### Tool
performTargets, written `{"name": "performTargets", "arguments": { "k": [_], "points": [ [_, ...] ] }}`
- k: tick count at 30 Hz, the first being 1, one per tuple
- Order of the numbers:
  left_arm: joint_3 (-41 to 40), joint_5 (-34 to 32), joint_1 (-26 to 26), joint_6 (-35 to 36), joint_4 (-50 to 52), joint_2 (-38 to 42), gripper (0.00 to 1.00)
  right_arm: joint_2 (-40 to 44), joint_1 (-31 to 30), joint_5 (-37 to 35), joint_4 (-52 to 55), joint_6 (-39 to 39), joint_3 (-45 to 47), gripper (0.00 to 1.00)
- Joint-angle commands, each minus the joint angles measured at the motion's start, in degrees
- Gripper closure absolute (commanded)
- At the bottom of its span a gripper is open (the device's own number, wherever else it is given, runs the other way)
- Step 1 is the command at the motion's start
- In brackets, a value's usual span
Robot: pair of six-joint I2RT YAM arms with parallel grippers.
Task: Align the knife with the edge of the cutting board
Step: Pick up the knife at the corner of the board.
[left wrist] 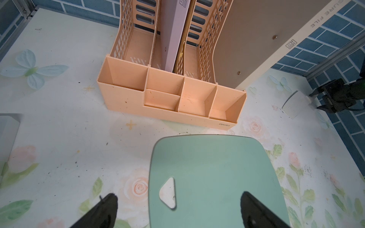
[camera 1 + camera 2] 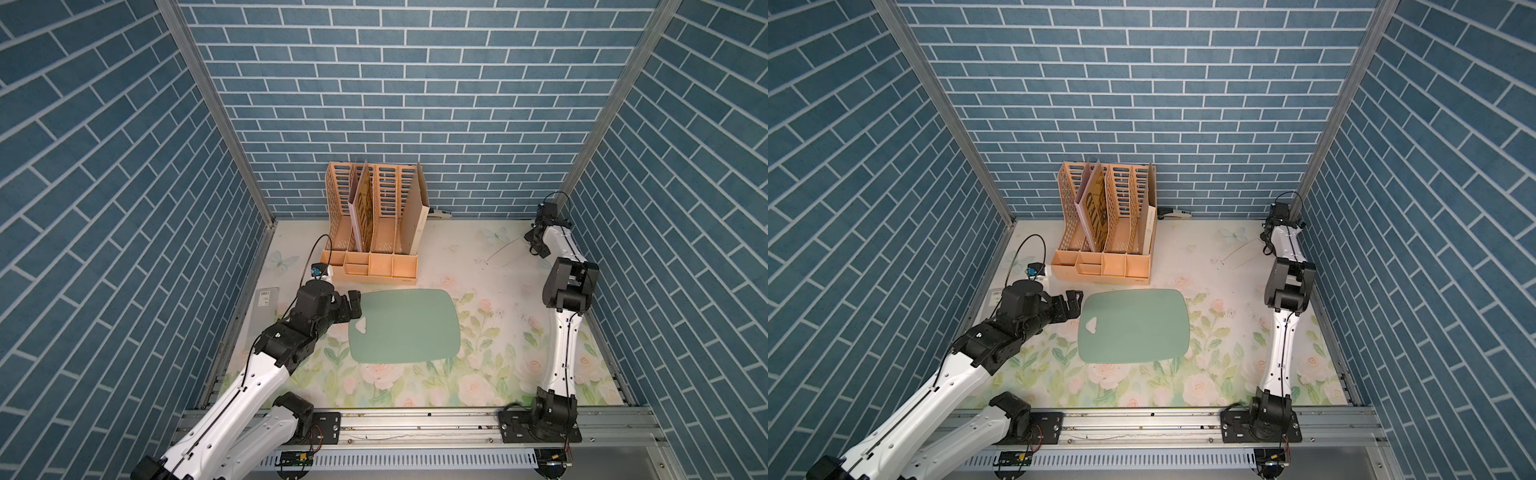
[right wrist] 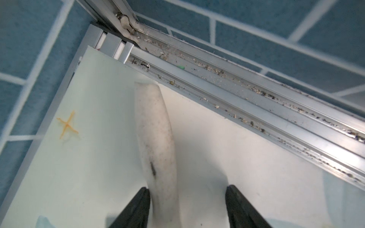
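The pick-up is in hand, and the aligning has not begun. The knife [image 1: 295, 105], a cleaver with a broad whitish blade and a slim cream handle [image 3: 156, 138], is lying flat on the flowered tabletop by the far right corner, close to the metal rail and well apart from the board. The right gripper [image 3: 187, 188] is standing astride the handle. Its black jaws are apart, with one finger resting against the handle and the other clear of it, so nothing is clamped yet.

The thin pale green cutting board [image 2: 409, 328], with its small triangular hole [image 2: 360, 326], is lying mid-table. The left gripper [image 2: 355, 305] is hovering over the holed short end with its jaws spread wide, holding nothing.

To my eye, the next move is calling for the jaws to close squarely on the handle. After that come a lift clear of the rail and a long carry across to the board, with the blade turned until it runs parallel to one edge.

Just behind the board, the peach plastic desk organiser [image 1: 171, 98] is showing its low front compartments empty. In its upright slots a pale lilac folder [image 1: 173, 39] is leaning, with a gold-printed one against it. A tan file box [image 1: 256, 39] is standing at the right end, though I cannot tell whether it is inside the last slot or beside it. A grey flat box with a barcode label [image 2: 266, 299] is lying by the left wall.
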State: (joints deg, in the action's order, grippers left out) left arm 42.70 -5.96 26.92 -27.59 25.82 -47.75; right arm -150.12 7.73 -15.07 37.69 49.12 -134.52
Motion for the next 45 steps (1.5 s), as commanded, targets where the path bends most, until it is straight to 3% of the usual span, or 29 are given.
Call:
{"name": "performTargets", "arguments": {
  "k": [1,5,13,14,26,45],
  "points": [
    [-0.7,0.0,0.2,0.4,-0.5,0.2,0.00,-3.5,-0.9,0.4,4.4,0.3,0.9,0.41],
    [-0.7,0.0,0.2,0.4,-0.5,0.4,0.00,-2.8,-1.2,0.6,4.1,0.5,3.0,0.53],
    [-0.7,0.1,0.2,0.4,-0.4,0.2,0.00,-0.8,-1.4,3.7,1.7,0.9,6.5,0.98],
    [-0.7,0.0,0.2,0.4,-0.4,0.3,0.00,-0.7,-1.4,4.0,1.7,1.0,6.7,1.00],
    [-0.7,-0.1,0.1,0.4,-0.4,0.6,0.00,8.0,-1.4,6.4,-5.3,0.9,14.8,1.00],
    [-0.8,0.1,0.2,0.3,-0.5,0.7,0.00,27.5,0.7,15.7,-18.6,4.5,38.5,1.00]
  ]
}}
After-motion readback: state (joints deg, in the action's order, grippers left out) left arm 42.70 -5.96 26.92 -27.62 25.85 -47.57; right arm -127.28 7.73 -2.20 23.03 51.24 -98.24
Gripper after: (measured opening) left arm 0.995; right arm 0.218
